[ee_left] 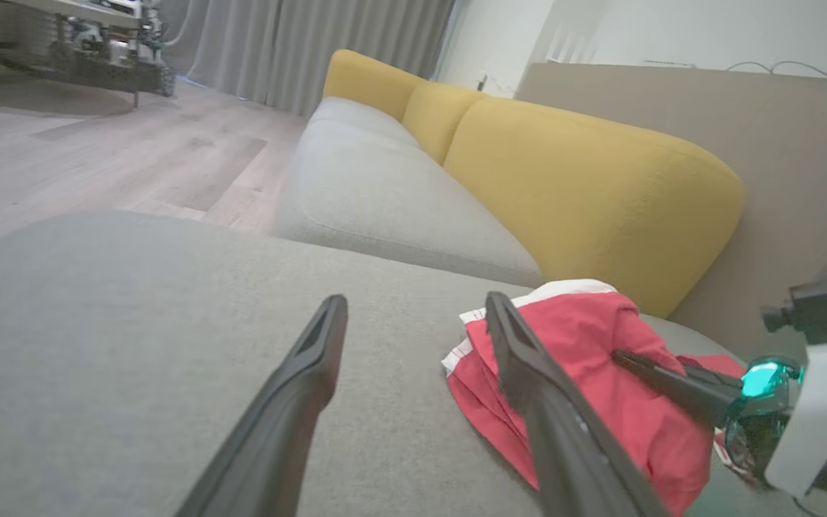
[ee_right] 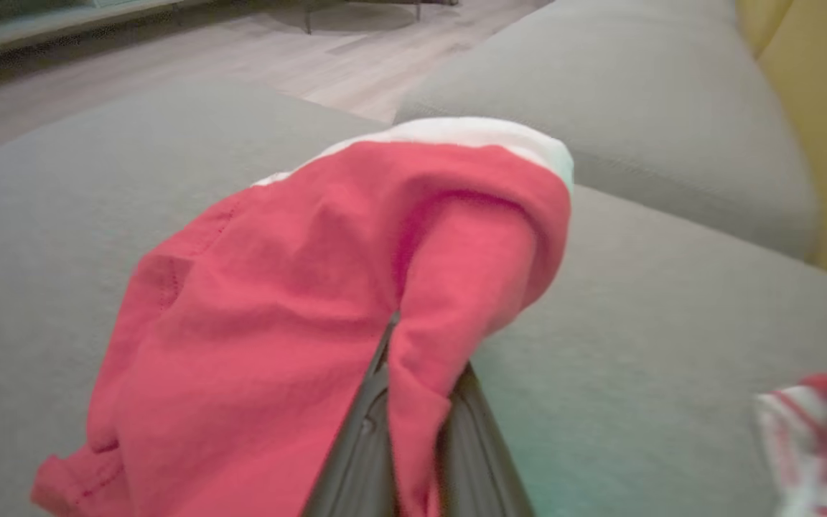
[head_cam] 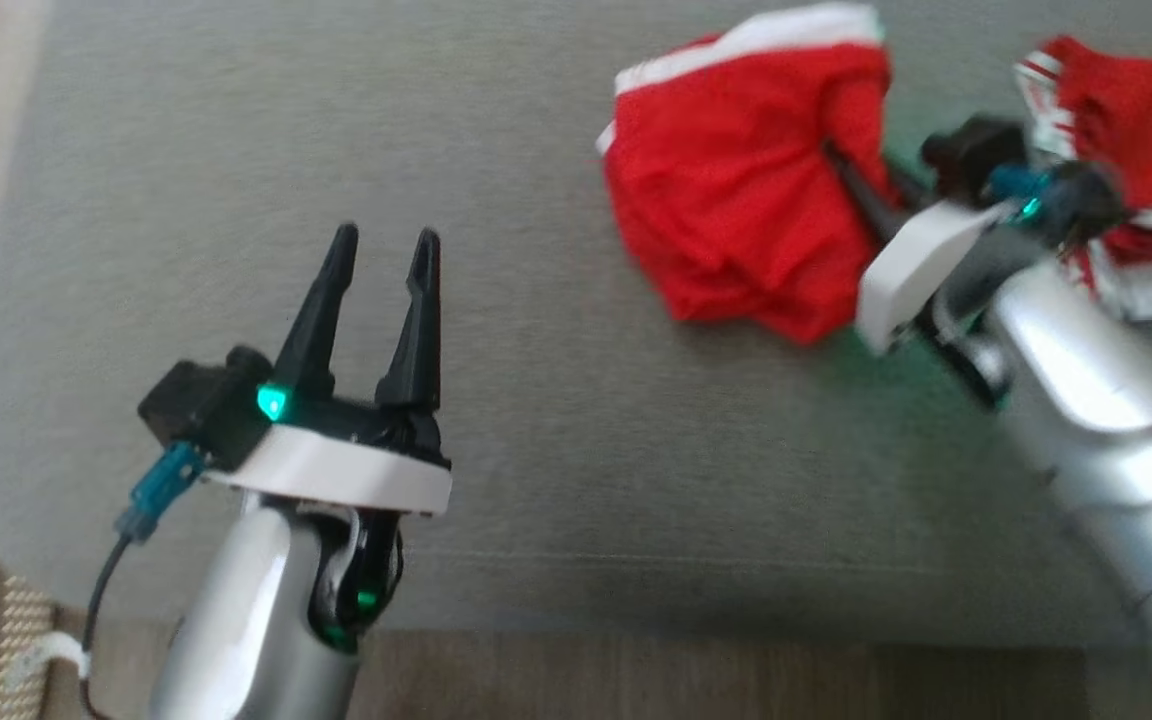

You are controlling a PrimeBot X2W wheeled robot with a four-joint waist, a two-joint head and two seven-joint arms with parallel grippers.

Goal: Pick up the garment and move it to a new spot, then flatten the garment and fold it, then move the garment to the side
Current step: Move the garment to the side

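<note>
- The left gripper (head_cam: 381, 245) hung nearest, jaws spread and empty, over the grey cushion (head_cam: 536, 450).
- The right gripper (ee_right: 413, 402) pinched a fold of the red garment (head_cam: 736, 200), crumpled on the cushion's far right.
- Risk: so thin a pinch might slip when lifted, or drag the second red garment (head_cam: 1136, 120) just beside it.

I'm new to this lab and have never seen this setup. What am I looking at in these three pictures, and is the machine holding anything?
A two-armed robot works over a grey sofa cushion. One picture looks down from its head; the others look along each arm's fingers. The left gripper hovers open, holding nothing. The right gripper is shut on a fold of the crumpled red garment, which has white trim. A second red-and-white garment lies beyond the right arm. Yellow back cushions stand behind.
</note>
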